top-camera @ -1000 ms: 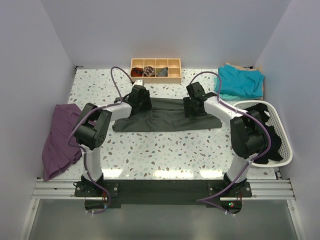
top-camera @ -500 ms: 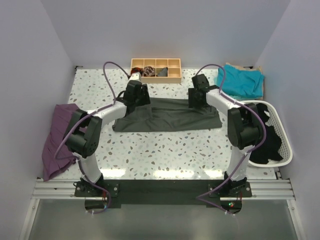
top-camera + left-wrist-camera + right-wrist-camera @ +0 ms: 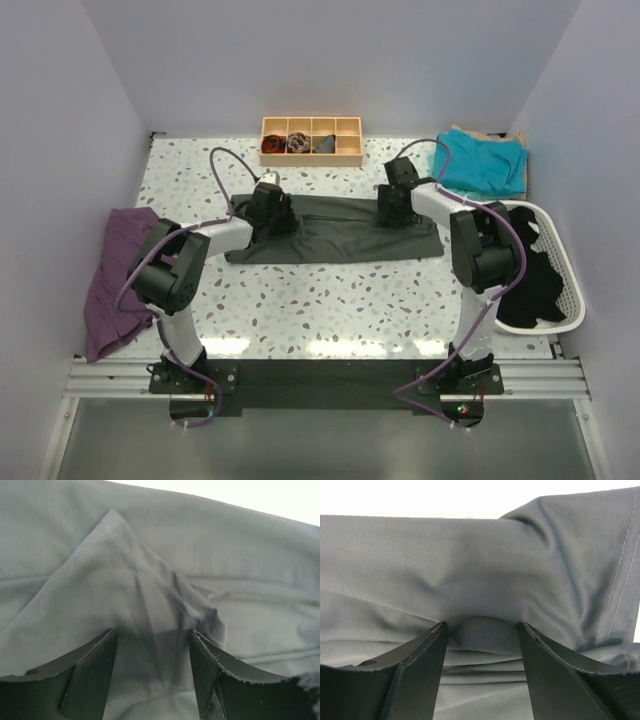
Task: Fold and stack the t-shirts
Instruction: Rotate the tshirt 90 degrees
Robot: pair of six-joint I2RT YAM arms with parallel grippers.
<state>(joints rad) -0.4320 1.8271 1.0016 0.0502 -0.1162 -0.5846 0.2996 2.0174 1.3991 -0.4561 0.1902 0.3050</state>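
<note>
top external: a charcoal grey t-shirt (image 3: 335, 228) lies spread across the table (image 3: 330, 300), midway between the left and right edges and closer to the far edge than the near one. the left pincer (image 3: 270, 212) is down on the shirt's far left part, the right pincer (image 3: 393, 205) on its far right part. a teal t-shirt (image 3: 483, 165) lies in the far right corner. a wooden tray (image 3: 311, 140) stands at the middle of the far edge, a purple cloth (image 3: 120, 280) hangs over the left edge, and a white basket (image 3: 560, 290) holding black cloth (image 3: 535, 290) sits at the right edge.

left wrist: the left pincer's fingers (image 3: 92, 672) stand apart, unclosed, low over the grey cloth. a raised fold with a stitched hem runs between them.

right wrist: the right pincer's fingers (image 3: 415, 670) are likewise spread wide, with a soft bulge of grey cloth between them and a stitched seam off to the right.
</note>
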